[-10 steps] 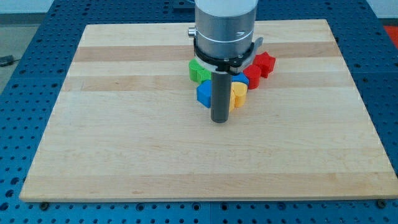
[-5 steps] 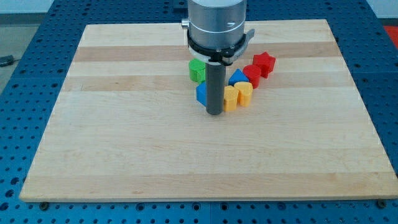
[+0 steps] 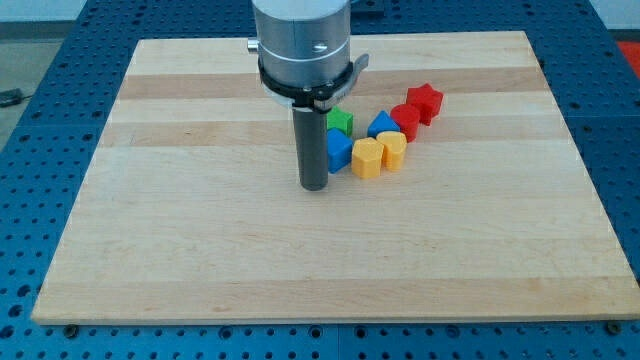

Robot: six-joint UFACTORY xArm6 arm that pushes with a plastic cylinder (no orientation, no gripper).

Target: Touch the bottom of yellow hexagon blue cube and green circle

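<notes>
Tip sitting left of the block cluster

The rod's tip (image 3: 315, 186), with no fingers to open or close, is resting just left of the blue cube (image 3: 339, 150); the green block (image 3: 341, 122) is sitting behind the cube, the yellow hexagon (image 3: 367, 158) touching its right side.

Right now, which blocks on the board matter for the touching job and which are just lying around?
For the job: yellow hexagon, blue cube, green block, my tip at the view's left of the cube.

Lying about: yellow heart-like block, blue triangular block, red block, red star.
</notes>
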